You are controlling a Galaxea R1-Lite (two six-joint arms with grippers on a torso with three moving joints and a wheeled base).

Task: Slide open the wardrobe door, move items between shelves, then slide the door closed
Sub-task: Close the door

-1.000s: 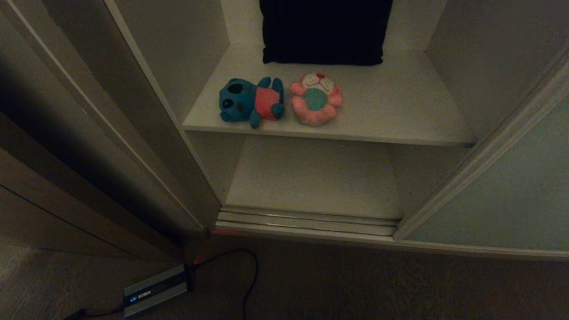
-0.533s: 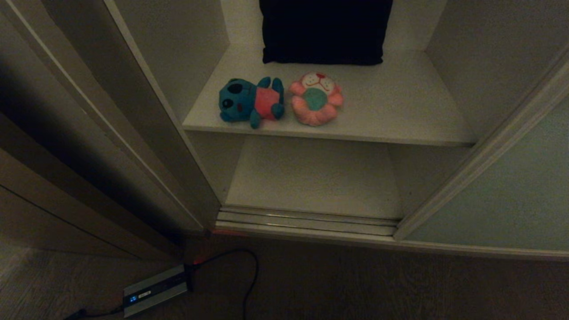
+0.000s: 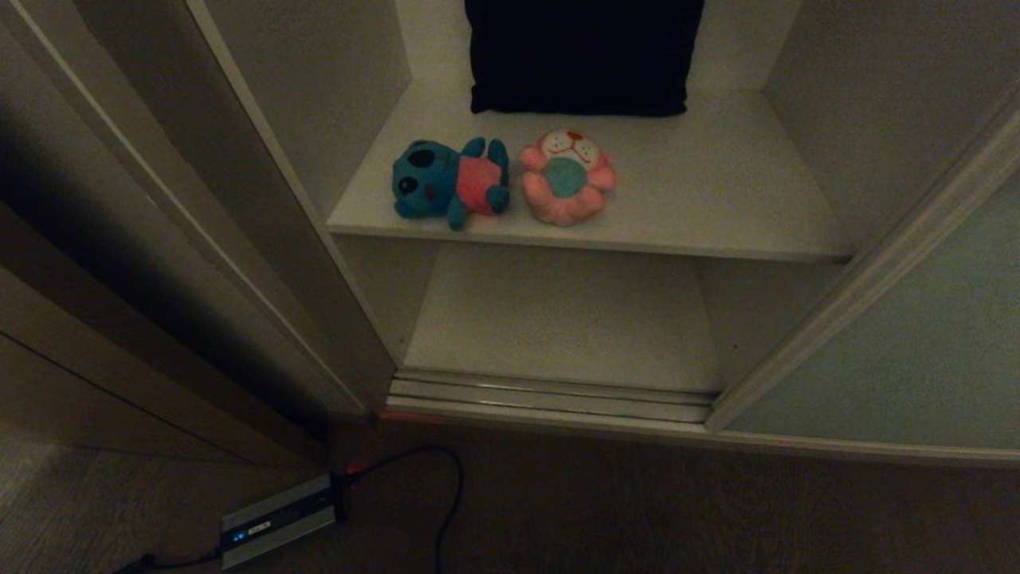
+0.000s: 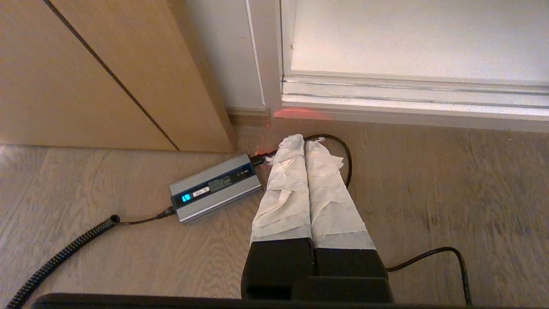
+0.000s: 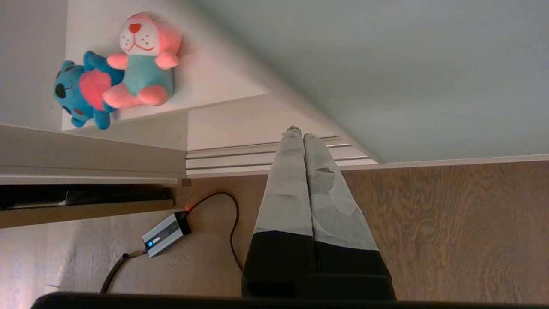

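The grey-green sliding wardrobe door (image 3: pixel 916 351) stands slid aside at the right, leaving the wardrobe open. On the upper off-white shelf (image 3: pixel 717 199) lie two plush toys side by side: a teal-blue one (image 3: pixel 448 183) with a pink shirt and a pink one (image 3: pixel 566 177) with a teal shirt. The lower shelf (image 3: pixel 558 319) is bare. Both toys, pink (image 5: pixel 143 64) and blue (image 5: pixel 77 94), show in the right wrist view. My right gripper (image 5: pixel 299 134) is shut and empty, low before the floor track. My left gripper (image 4: pixel 305 141) is shut and empty above the floor. Neither arm shows in the head view.
A dark cushion stands at the back of the upper shelf. A ribbed metal floor track (image 3: pixel 550 395) runs along the wardrobe's front. A grey power box (image 3: pixel 275 522) with black cables lies on the wooden floor. A brown wood-grain panel (image 4: pixel 85 73) stands at the left.
The head view is unchanged: toys, door and shelves stay put, and no arm has come into it.
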